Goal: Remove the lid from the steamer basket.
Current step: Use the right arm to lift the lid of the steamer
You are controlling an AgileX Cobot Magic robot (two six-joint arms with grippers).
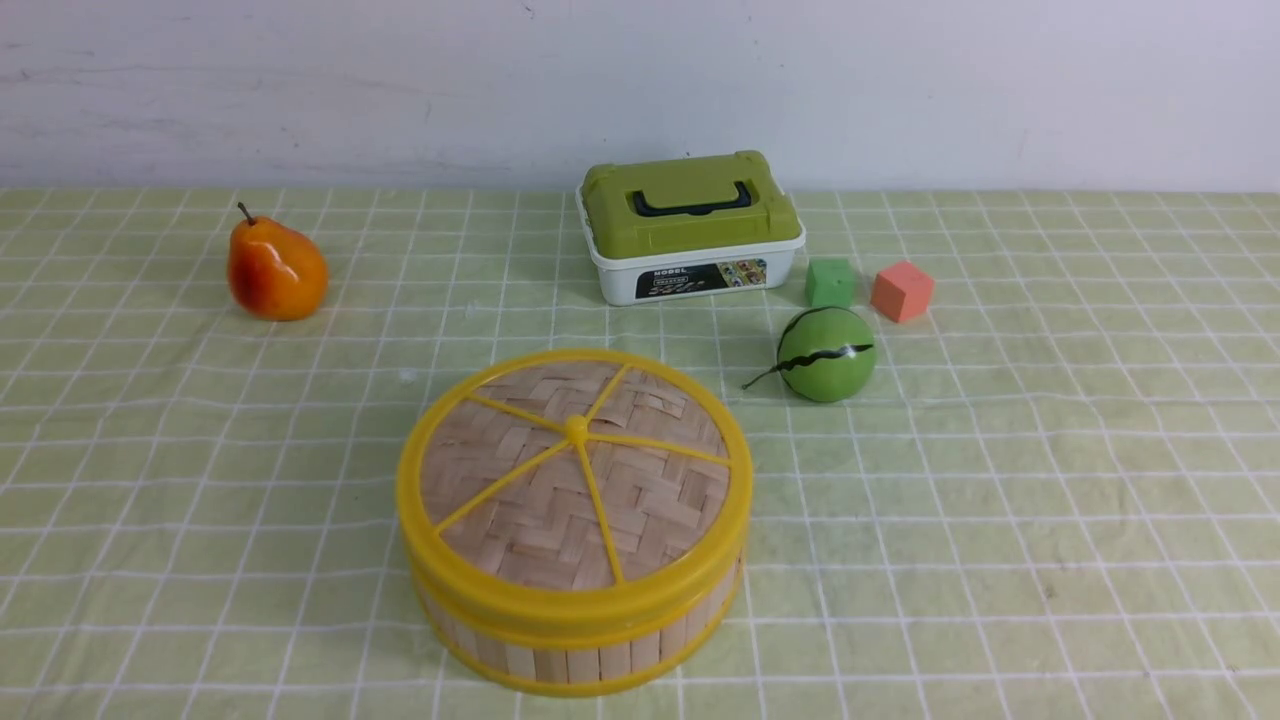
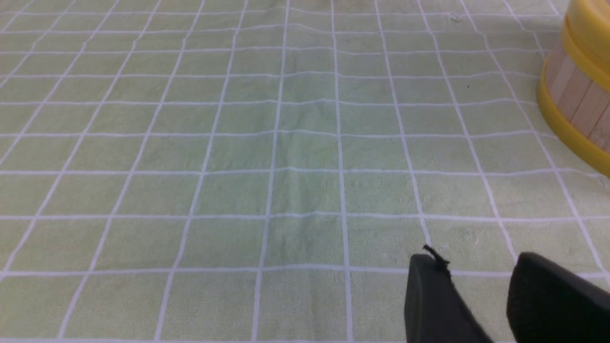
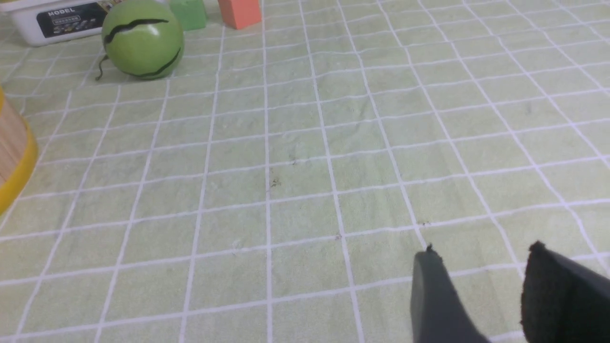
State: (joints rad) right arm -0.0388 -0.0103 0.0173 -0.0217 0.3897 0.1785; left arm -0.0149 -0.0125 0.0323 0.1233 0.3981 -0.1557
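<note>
The woven bamboo lid (image 1: pixel 575 465) with its yellow rim and spokes sits flat on the steamer basket (image 1: pixel 580 640) near the table's front centre. Neither arm shows in the front view. In the left wrist view my left gripper (image 2: pixel 476 262) hangs open over bare cloth, with the steamer basket (image 2: pixel 579 95) off to one side and well apart from it. In the right wrist view my right gripper (image 3: pixel 481 255) is also open above the cloth with nothing between its fingers. There only a sliver of the steamer basket (image 3: pixel 14 152) shows at the frame edge.
A white box with a green lid (image 1: pixel 690 225) stands behind the basket. A green ball (image 1: pixel 826 354), a green cube (image 1: pixel 831 282) and an orange cube (image 1: pixel 902 291) lie to the back right. A pear (image 1: pixel 275 270) sits at the back left. A green checked cloth (image 1: pixel 1000 520) covers the table.
</note>
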